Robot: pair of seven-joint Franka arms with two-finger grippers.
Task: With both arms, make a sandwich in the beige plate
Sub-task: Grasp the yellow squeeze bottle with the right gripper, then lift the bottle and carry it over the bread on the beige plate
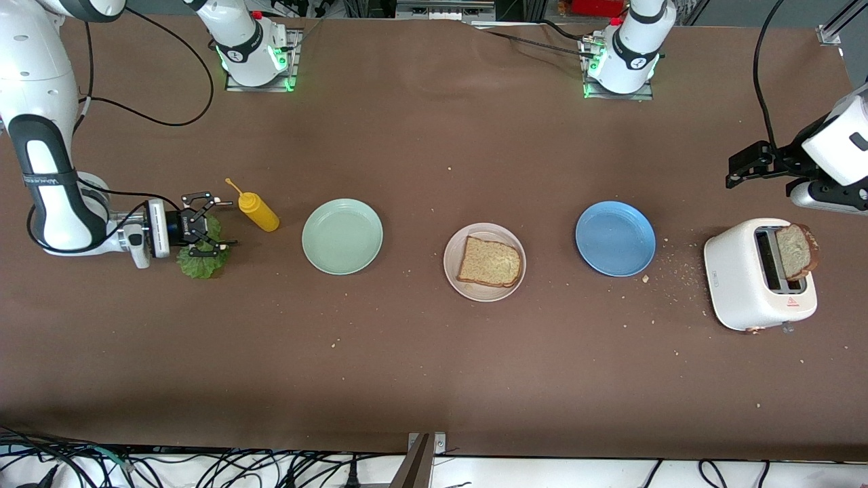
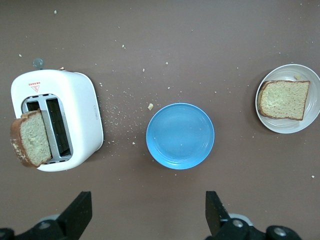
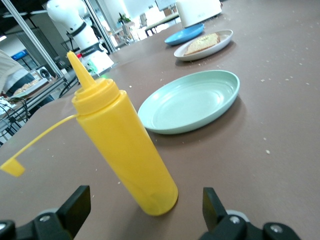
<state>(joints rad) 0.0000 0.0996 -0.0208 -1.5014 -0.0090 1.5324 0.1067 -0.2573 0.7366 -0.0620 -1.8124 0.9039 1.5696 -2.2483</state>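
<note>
- Beige plate [image 1: 453, 271], front view: it sits on the tabletop [image 1: 434, 379] between the mint-green plate [image 1: 342, 236] and the blue plate [image 1: 615, 238], carrying one bread slice [image 1: 489, 261] lying flat.
- Front view: a lettuce leaf [image 1: 202, 261] lies well apart from the beige plate toward the right arm's end, with the right hand [image 1: 207, 234] low over it, fingers spread, not pinching it.
- Front view: a yellow squeeze bottle [image 1: 258, 210] stands just beside the lettuce leaf, on its side toward the beige plate.
- Front view: a white toaster [image 1: 742, 285] stands toward the left arm's end, past the blue plate from the beige plate; a second bread slice [image 1: 795, 251] sticks up from its slot. Crumbs lie between toaster and blue plate.
- Front view: the left hand [image 1: 736, 169] hangs in the air above the tabletop near the toaster.
- Left wrist view: the left hand [image 2: 148, 212] shows fingers spread wide and empty, over bare tabletop near the blue plate [image 2: 180, 135]; the toaster [image 2: 75, 110] and the beige plate [image 2: 310, 115] with its bread slice [image 2: 283, 99] lie to either side.
- Right wrist view: the right hand [image 3: 146, 210] is spread, the yellow squeeze bottle [image 3: 127, 150] upright ahead of its fingers and apart from both; the mint-green plate [image 3: 192, 102] lies nearer the beige plate [image 3: 220, 42].
</note>
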